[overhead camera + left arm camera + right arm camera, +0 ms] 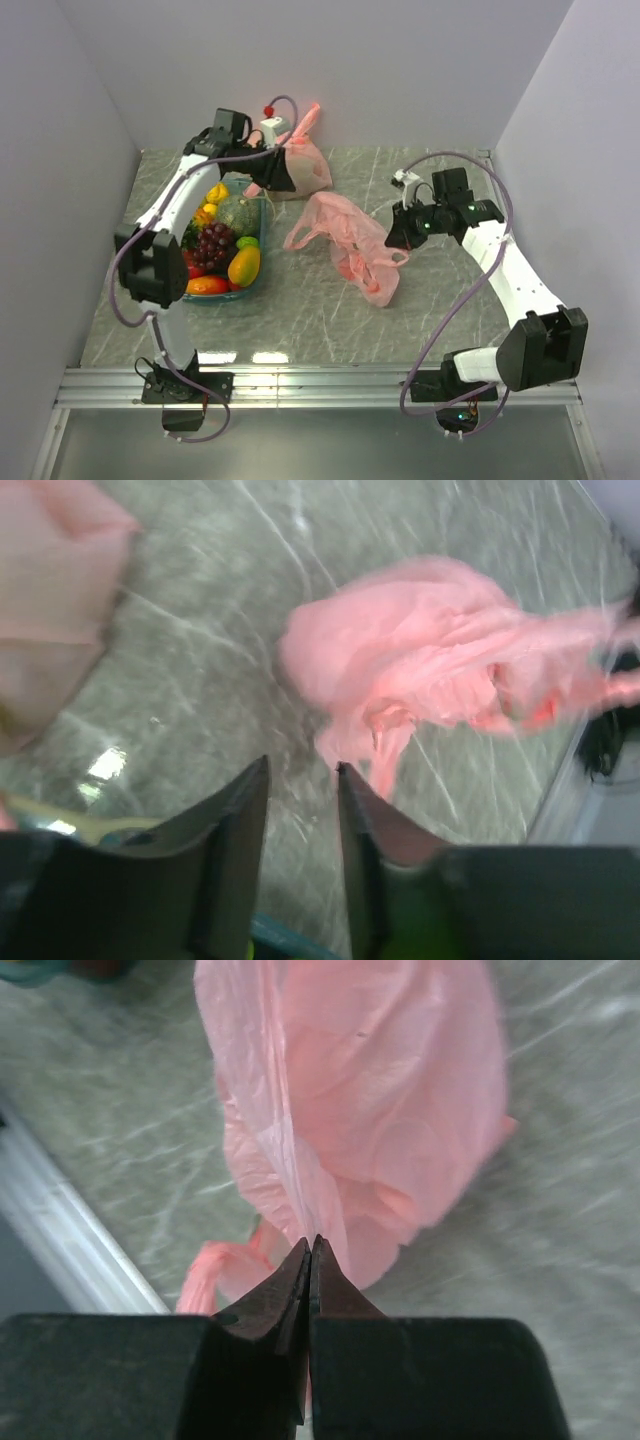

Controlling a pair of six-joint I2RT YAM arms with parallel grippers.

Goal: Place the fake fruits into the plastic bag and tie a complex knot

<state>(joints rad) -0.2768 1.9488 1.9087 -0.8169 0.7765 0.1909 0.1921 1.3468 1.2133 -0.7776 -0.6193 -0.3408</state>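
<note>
The salmon-pink plastic bag (pixel 345 242) lies crumpled on the table's middle; it also shows in the left wrist view (pixel 450 665) and the right wrist view (pixel 370 1110). My right gripper (pixel 397 232) is at the bag's right edge, and its jaws (pixel 311 1243) are shut on a fold of the bag's plastic. The fake fruits lie in a teal basket (pixel 262 250) at the left: purple grapes (pixel 210 245), a mango (pixel 244 266), a lime (pixel 247 242), a yellow fruit (pixel 217 192). My left gripper (pixel 278 172) is open and empty (pixel 300 770), high at the back beside the basket.
A paler peach-pink bag (pixel 305 165) with a stiff pink tail (pixel 308 117) stands at the back, right of my left gripper; it shows blurred in the left wrist view (pixel 50 590). The white device (pixel 272 128) near it is part of my left gripper. Walls close in on three sides.
</note>
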